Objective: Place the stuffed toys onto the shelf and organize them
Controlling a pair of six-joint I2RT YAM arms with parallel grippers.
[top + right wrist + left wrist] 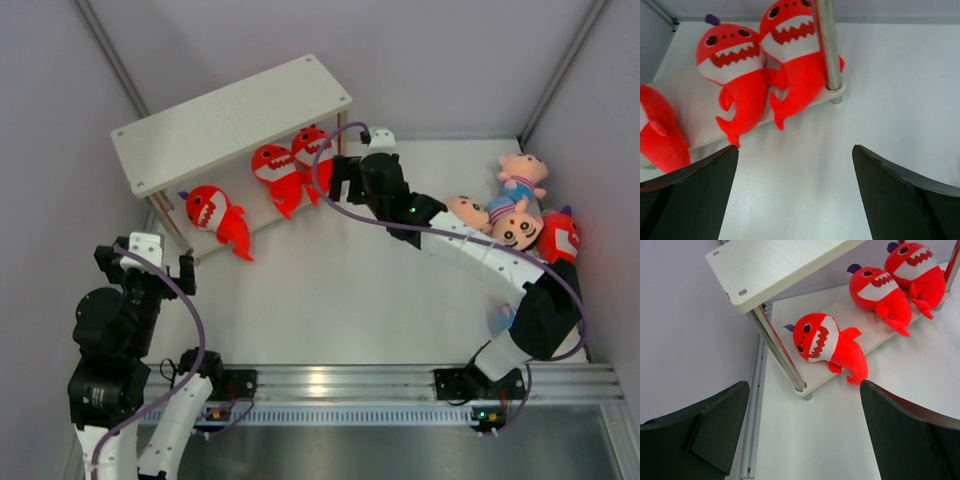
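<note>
Spread wide on nothing, low in the left wrist view: left gripper [804, 390]. Just above it, lying on the lower board of the shelf [775, 265] beside a metal leg [777, 347]: one red shark [827, 345]. Likewise spread and empty, low in the right wrist view: right gripper [795, 150]. Beyond it, upper left, side by side and touching on the same board: middle shark [735, 70] and end shark [795, 50]. Heaped at the top view's right edge, well apart from the shelf: three boy dolls [520, 178] and a fourth shark [560, 238].
</note>
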